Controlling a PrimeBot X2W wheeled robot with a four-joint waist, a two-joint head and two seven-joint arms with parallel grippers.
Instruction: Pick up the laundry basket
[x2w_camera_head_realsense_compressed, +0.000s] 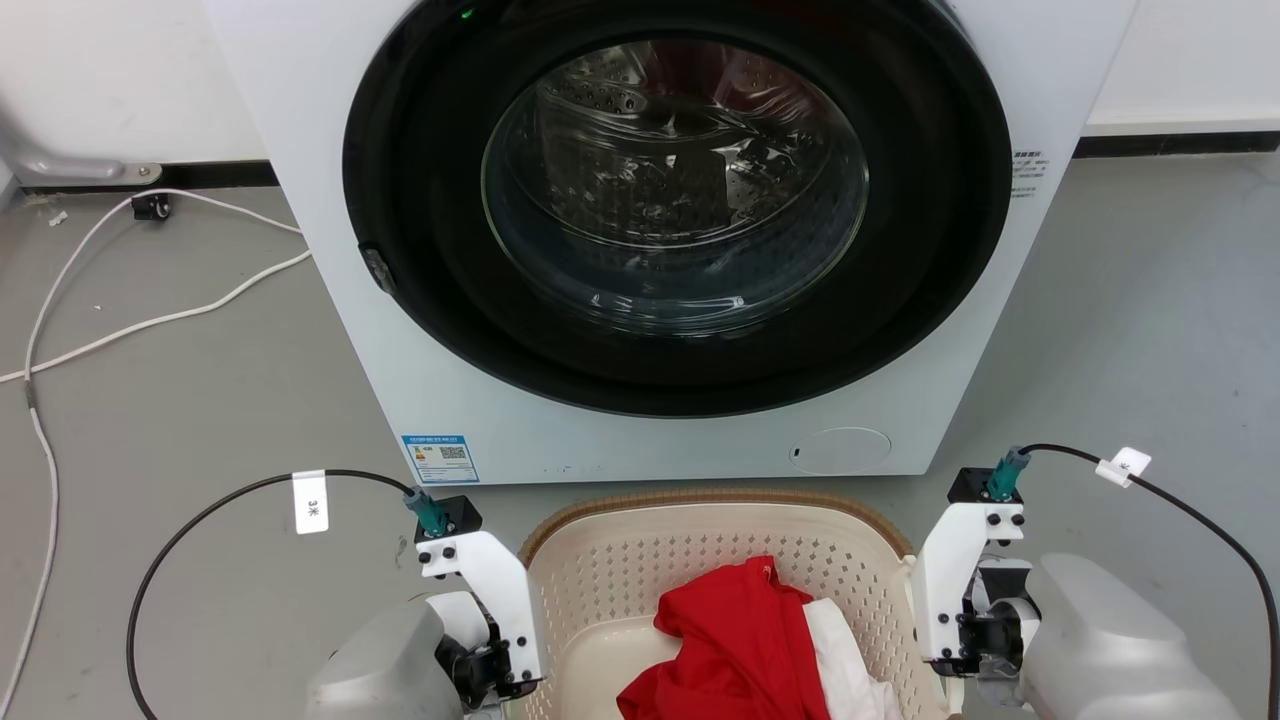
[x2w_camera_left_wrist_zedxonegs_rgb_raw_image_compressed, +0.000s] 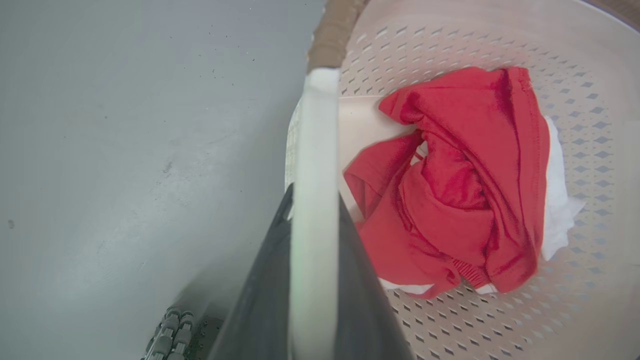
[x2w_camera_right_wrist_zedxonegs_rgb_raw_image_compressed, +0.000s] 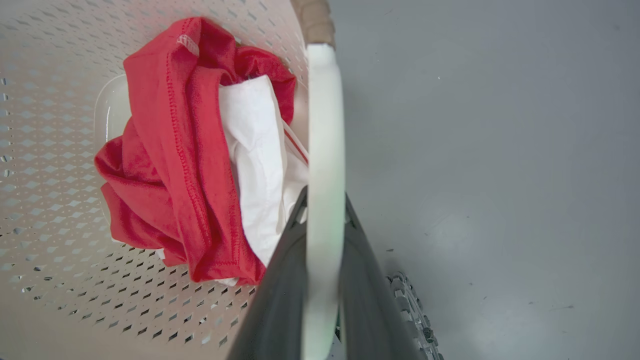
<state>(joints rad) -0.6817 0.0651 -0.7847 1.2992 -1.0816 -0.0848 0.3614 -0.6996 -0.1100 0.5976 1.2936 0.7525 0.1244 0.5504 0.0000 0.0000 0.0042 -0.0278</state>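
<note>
The laundry basket (x2w_camera_head_realsense_compressed: 620, 570), cream with perforated walls and a brown rim, is at the bottom centre of the head view, just in front of the washing machine. It holds a red garment (x2w_camera_head_realsense_compressed: 740, 640) and a white cloth (x2w_camera_head_realsense_compressed: 850, 660). My left gripper (x2w_camera_left_wrist_zedxonegs_rgb_raw_image_compressed: 315, 195) is shut on the basket's white left handle (x2w_camera_left_wrist_zedxonegs_rgb_raw_image_compressed: 320, 125), one dark finger on each side. My right gripper (x2w_camera_right_wrist_zedxonegs_rgb_raw_image_compressed: 325, 197) is shut the same way on the white right handle (x2w_camera_right_wrist_zedxonegs_rgb_raw_image_compressed: 325, 110). In the head view, both white wrist brackets (x2w_camera_head_realsense_compressed: 485, 590) (x2w_camera_head_realsense_compressed: 960, 570) flank the basket. Whether the basket touches the floor I cannot tell.
The white washing machine (x2w_camera_head_realsense_compressed: 400, 400) stands close behind the basket, its round dark door (x2w_camera_head_realsense_compressed: 680, 200) closed. A white cable (x2w_camera_head_realsense_compressed: 150, 320) trails over the grey floor at the left. Black cables (x2w_camera_head_realsense_compressed: 200, 520) loop from both wrists. Bare floor lies on either side.
</note>
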